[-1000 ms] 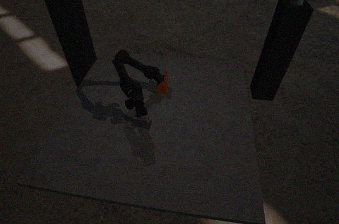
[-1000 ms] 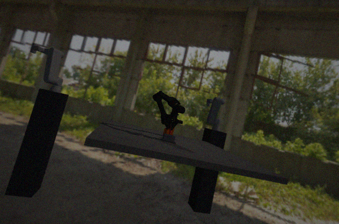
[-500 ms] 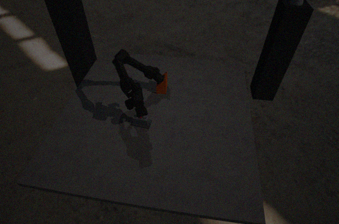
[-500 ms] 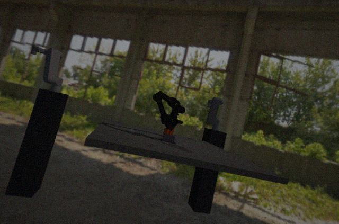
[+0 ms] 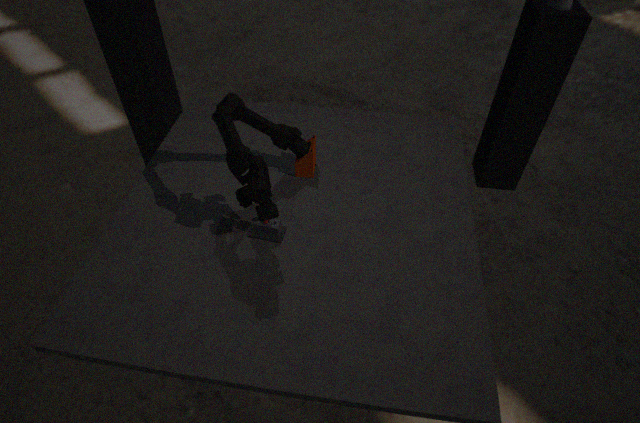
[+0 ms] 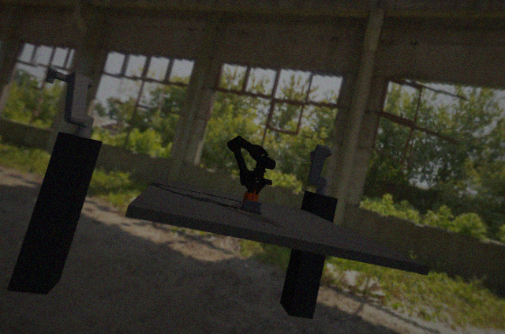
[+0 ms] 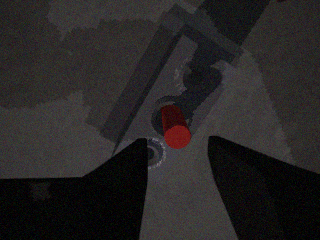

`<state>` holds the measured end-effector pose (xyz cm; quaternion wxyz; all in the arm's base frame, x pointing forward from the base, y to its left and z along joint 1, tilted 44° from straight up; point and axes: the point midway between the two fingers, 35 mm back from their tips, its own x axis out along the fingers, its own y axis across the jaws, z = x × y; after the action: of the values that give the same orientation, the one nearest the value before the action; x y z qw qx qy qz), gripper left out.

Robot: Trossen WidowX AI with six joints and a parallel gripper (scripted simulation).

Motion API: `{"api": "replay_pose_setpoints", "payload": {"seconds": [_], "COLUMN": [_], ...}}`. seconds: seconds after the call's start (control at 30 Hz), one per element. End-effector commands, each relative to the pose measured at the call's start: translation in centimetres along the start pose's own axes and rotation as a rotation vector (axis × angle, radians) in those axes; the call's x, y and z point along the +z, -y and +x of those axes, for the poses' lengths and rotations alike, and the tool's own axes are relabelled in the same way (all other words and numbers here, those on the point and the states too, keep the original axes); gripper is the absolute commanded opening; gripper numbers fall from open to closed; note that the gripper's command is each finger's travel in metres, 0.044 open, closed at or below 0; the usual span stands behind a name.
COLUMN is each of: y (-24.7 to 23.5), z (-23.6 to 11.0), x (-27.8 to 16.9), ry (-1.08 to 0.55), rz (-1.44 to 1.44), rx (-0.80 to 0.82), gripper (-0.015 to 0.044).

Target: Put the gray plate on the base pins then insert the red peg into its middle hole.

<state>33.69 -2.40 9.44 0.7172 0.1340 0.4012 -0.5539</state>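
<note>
The red peg (image 7: 177, 136) (image 5: 266, 222) stands in the gray plate's middle hole. Part of it rises above the plate; how deep it sits is hidden. The gray plate (image 7: 144, 120) lies inside the base (image 7: 134, 87) (image 5: 265, 234) (image 6: 251, 206), seemingly flat, with round pin openings on both sides of the peg; the far one is in dark shadow. My gripper (image 7: 177, 146) is open, its two black fingertips standing apart on either side of the peg's top, with a gap on each side.
The arm's orange mount (image 5: 306, 164) stands behind the base on the gray table (image 5: 361, 278) (image 6: 196, 218). Two black pillars (image 5: 136, 61) (image 5: 527, 92) with gray arms on top stand by the table. The arm's shadow falls across base and plate.
</note>
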Motion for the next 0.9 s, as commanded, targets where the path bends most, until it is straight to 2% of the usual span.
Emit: {"api": "replay_pose_setpoints", "payload": {"seconds": [0.0, 0.87], "y": [0.0, 0.1], "z": [0.0, -1.8], "x": [0.0, -0.2], "ry": [0.000, 0.001], "rz": [0.000, -0.008], "rx": [-0.001, -0.007], "gripper": [0.0150, 0.0150]}}
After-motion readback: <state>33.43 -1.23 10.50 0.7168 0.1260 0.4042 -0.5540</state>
